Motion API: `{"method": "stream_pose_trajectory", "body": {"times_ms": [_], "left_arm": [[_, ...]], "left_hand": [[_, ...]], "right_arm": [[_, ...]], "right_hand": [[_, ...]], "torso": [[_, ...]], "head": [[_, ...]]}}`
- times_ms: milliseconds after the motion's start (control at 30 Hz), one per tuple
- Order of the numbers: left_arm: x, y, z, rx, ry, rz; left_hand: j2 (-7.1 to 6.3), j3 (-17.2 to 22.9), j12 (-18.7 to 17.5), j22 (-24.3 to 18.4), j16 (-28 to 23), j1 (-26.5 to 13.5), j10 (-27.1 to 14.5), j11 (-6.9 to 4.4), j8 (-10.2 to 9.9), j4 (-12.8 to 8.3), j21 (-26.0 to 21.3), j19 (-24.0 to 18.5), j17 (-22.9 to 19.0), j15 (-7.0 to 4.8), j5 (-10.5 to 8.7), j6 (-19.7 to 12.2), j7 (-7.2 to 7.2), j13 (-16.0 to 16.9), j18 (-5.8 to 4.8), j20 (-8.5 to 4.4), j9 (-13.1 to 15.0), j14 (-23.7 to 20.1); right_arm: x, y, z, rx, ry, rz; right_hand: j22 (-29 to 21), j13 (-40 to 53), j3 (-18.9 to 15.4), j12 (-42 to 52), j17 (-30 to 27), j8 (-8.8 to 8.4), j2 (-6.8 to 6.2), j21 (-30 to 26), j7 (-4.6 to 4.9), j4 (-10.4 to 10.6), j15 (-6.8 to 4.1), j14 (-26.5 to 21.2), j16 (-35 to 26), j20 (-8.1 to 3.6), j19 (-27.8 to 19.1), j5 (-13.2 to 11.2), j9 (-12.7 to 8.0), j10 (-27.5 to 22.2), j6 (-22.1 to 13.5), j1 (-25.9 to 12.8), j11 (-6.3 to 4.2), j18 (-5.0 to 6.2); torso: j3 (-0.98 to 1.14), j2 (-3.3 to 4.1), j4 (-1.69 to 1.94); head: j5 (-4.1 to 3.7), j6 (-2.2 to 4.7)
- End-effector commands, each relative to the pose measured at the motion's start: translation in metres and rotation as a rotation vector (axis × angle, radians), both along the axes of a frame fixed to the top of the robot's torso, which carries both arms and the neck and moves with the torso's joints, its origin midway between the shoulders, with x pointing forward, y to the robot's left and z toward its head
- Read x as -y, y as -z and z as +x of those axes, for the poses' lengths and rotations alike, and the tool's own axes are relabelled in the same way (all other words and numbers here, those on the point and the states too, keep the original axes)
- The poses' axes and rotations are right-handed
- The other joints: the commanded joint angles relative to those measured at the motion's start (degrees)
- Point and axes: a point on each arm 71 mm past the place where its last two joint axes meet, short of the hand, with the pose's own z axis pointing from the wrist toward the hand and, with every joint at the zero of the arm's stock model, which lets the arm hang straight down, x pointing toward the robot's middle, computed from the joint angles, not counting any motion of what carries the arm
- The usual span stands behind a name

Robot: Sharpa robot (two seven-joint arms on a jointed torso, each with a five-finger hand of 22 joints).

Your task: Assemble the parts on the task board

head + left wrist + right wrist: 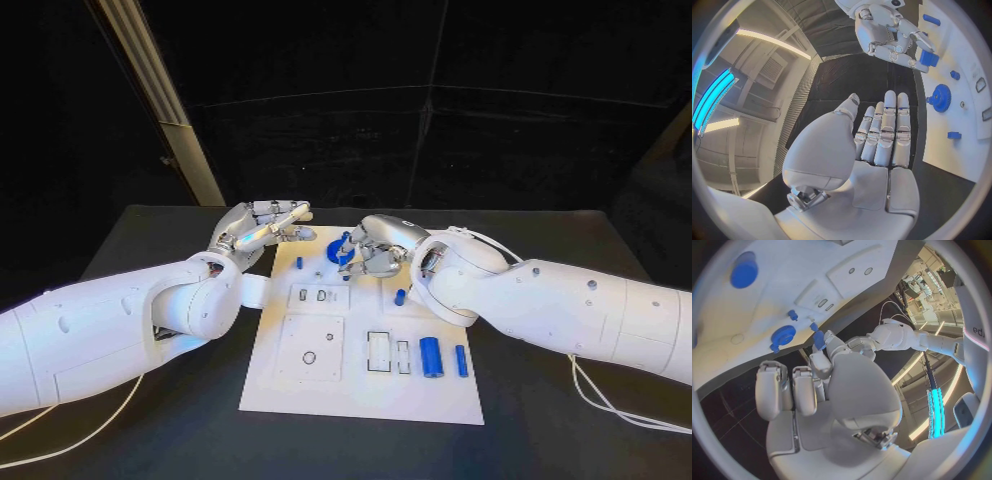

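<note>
The white task board (361, 385) lies in the middle of the table. My right hand (378, 246) hovers over its far end and pinches a small blue part (928, 57) at its fingertips; the same part (819, 340) shows in the right wrist view. Right beside that hand, a blue gear (339, 253) sits on the board, also seen as the gear (941, 96) from the left wrist. My left hand (265, 228) is raised at the board's far left corner, fingers straight and apart, holding nothing (882, 135).
Two blue cylinders (431, 357) (462, 360) lie at the board's near right. A small blue peg (299, 263) and another blue peg (400, 297) stand on the far half. Rectangular recesses (379, 352) mark the near half. Bare black table (577, 420) surrounds the board.
</note>
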Motion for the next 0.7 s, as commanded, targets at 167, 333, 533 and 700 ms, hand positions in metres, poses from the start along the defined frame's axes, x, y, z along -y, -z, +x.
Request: {"method": "stream_pose_trajectory", "body": {"times_ms": [167,333,533,700], "left_arm": [[0.002,-0.002,0.001,-0.001,0.011,-0.018],[0.003,-0.002,0.001,-0.001,0.013,-0.019],[0.004,-0.002,0.001,-0.001,0.016,-0.020],[0.005,-0.002,0.001,0.001,0.015,-0.020]], "left_hand": [[0.12,0.1,-0.2,-0.1,-0.3,0.4,0.5,-0.12,-0.3,-0.5,-0.2,0.3,0.1,0.36,-0.32,0.5,-0.22,0.0,0.86,0.15,0.0,0.2],[0.08,0.1,-0.2,-0.1,-0.4,0.5,0.6,-0.14,-0.3,-0.6,-0.2,0.3,0.1,0.35,-0.32,0.5,-0.24,0.0,0.86,0.13,0.0,0.2],[0.08,0.1,-0.2,-0.1,-0.4,0.5,0.6,-0.14,-0.3,-0.6,-0.2,0.3,0.1,0.35,-0.32,0.5,-0.24,0.0,0.86,0.13,0.0,0.2],[0.10,0.2,-0.2,-0.1,-0.4,0.6,0.6,-0.15,-0.4,-0.7,-0.2,0.3,0.2,0.33,-0.31,0.5,-0.23,0.0,0.86,0.12,0.0,0.3]], "right_arm": [[-0.019,0.014,-0.003,0.035,-0.060,-0.160],[-0.025,0.023,-0.004,0.031,-0.071,-0.194],[-0.029,0.029,-0.004,0.031,-0.077,-0.223],[-0.030,0.031,-0.003,0.033,-0.078,-0.244]], "right_hand": [[1.5,-0.3,0.9,-0.6,4.8,0.31,-0.24,-0.2,-0.82,0.2,-0.38,4.1,-0.2,-0.32,-0.1,0.6,0.1,-0.5,1.4,-0.4,-0.02,-0.65],[1.5,-0.3,0.9,-0.6,4.7,0.30,-0.31,-0.2,-0.80,0.2,-0.38,4.1,-0.2,-0.32,-0.1,0.6,0.1,-0.5,1.4,-0.5,0.00,-0.66],[1.4,-0.4,1.0,-0.7,4.7,0.26,-0.39,-0.2,-0.79,0.2,-0.37,4.0,-0.3,-0.32,-0.1,0.6,0.1,-0.5,1.5,-0.7,0.02,-0.64],[1.1,-1.1,1.2,-1.6,4.2,0.05,-0.73,-0.4,-0.69,0.2,-0.34,3.9,-0.5,-0.31,-0.3,0.6,0.0,-0.9,1.2,-1.0,0.07,-0.57]], "torso": [[0.06,0.08,0.08],[0.04,0.06,0.07],[0.07,0.08,0.01],[0.05,0.05,0.05]], "head": [[0.80,-0.59],[1.32,-0.88],[1.47,-1.00],[1.57,-1.06]]}}
